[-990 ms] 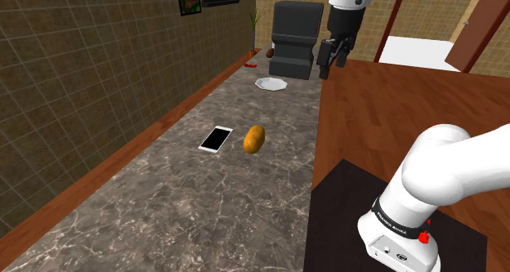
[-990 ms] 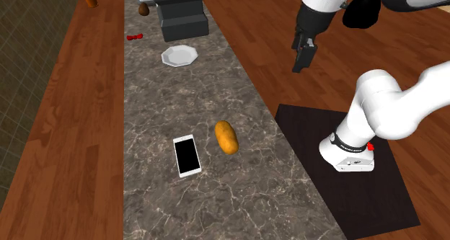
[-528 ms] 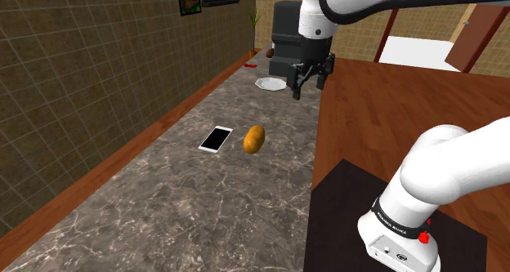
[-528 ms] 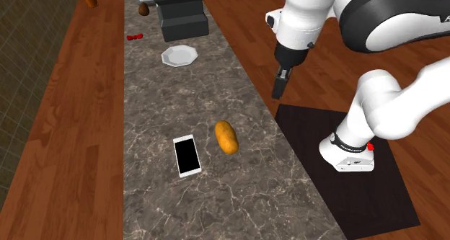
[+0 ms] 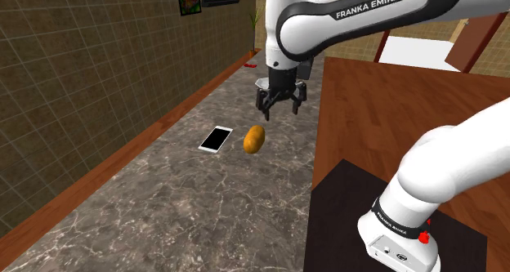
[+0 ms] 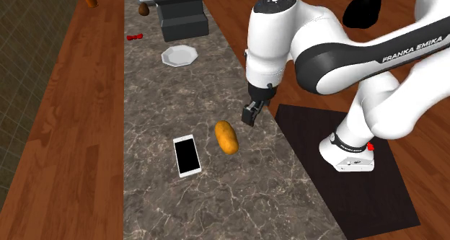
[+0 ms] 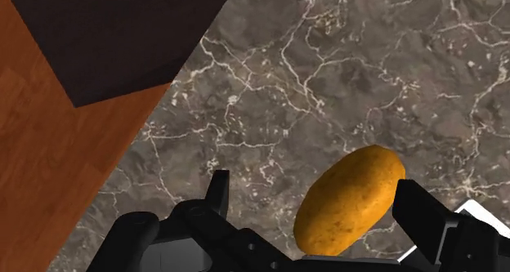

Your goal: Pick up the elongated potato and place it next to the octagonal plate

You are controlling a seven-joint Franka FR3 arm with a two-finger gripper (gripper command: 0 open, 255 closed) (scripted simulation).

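Note:
An elongated orange-brown potato (image 5: pixel 254 139) (image 6: pixel 226 137) lies on the marble counter beside a smartphone (image 5: pixel 216 138) (image 6: pixel 187 156). The white octagonal plate (image 6: pixel 179 56) sits farther along the counter, in front of a black appliance (image 6: pixel 180 11). My black gripper (image 5: pixel 279 109) (image 6: pixel 250 114) hangs open above the counter, just past the potato towards the plate, and touches nothing. In the wrist view the potato (image 7: pixel 350 198) shows between the spread fingers (image 7: pixel 216 193), closer to one of them and below them. In the shoulder view the arm hides part of the plate.
A small red object (image 6: pixel 133 37) and a brown item (image 6: pixel 144 9) lie near the appliance. Wooden floor (image 6: pixel 65 130) flanks the counter on both sides. The robot's stand (image 6: pixel 350 152) sits on a black mat (image 6: pixel 375 195) at the second exterior view's right.
The arm has swung down and across from above the wooden floor to just over the counter near the potato. The fingers stayed open. Potato, phone and plate have not moved.

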